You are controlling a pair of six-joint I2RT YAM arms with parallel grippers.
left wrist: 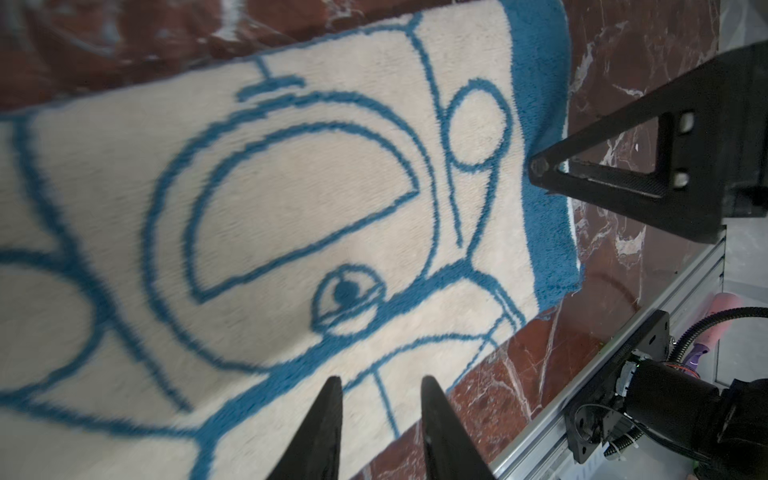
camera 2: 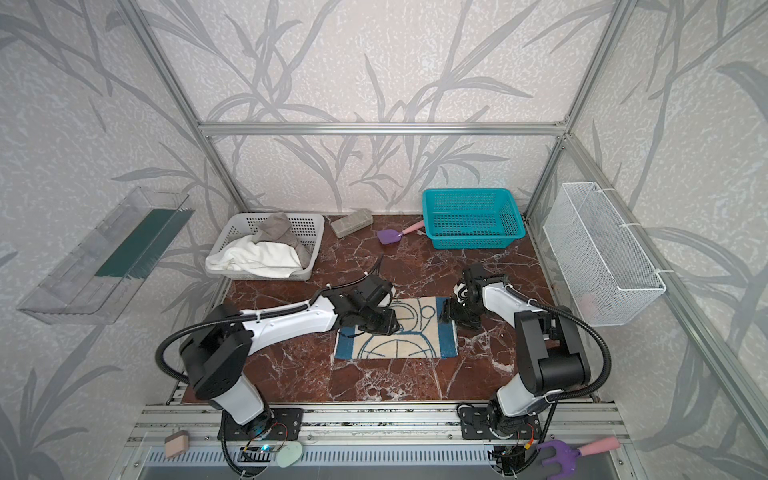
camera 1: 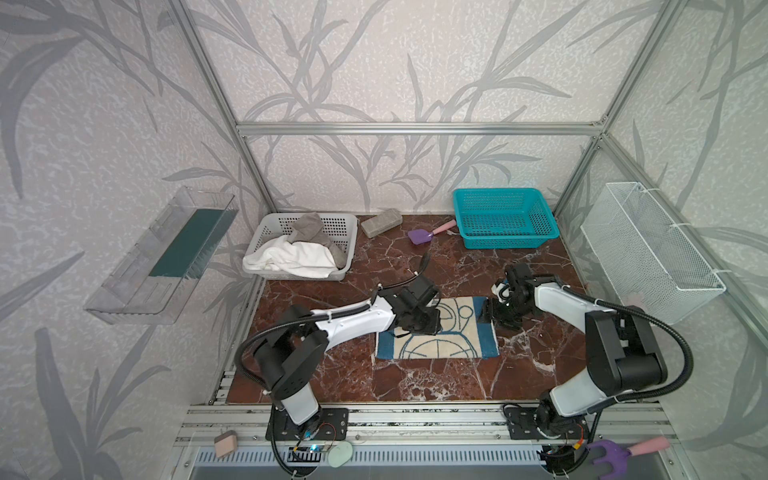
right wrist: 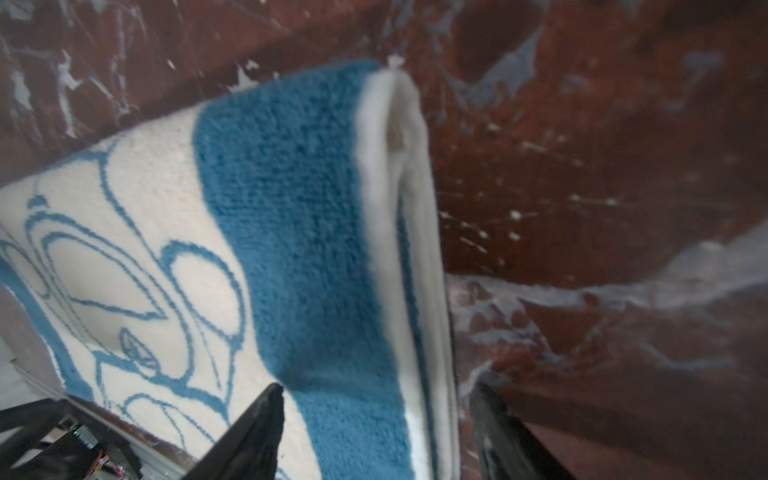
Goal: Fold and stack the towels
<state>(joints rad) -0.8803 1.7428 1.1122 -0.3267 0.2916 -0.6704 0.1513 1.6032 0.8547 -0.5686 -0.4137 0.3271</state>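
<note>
1. In both top views the beige towel (camera 1: 440, 345) (camera 2: 399, 349), with blue borders and a blue cartoon outline, lies flat on the marble table (camera 1: 415, 386) near the middle, between the two arms. The left gripper (camera 1: 417, 328) is low over the left part of this towel. The right gripper (camera 1: 488, 311) is at the middle of the towel's right edge. From these views I cannot tell how the jaws stand.
2. Also in both top views, the white towel (camera 1: 299, 257) and the grey towel (camera 1: 309, 228) lie crumpled in the grey basket (camera 1: 336, 226) at the back left. The grey towel lies partly on the white one. A teal basket (camera 1: 498, 191) stands at the back right. A grey block (camera 1: 381, 222) and a purple spatula (camera 1: 419, 236) lie between the two baskets.
3. In the left wrist view, the left gripper (left wrist: 380, 380) is partly shut. Its two fingers stand a little apart above the beige towel (left wrist: 291, 187), and nothing is pinched between them. One finger (left wrist: 615, 166) of the right gripper touches the blue border with its tip.
4. In the right wrist view, the right gripper (right wrist: 378, 386) is released. Its jaws are wide apart, one on each side of the edge of the beige towel (right wrist: 291, 228). At this edge two layers lie one on the other. The view is blurred, so I cannot tell whether the fingers touch the cloth.
</note>
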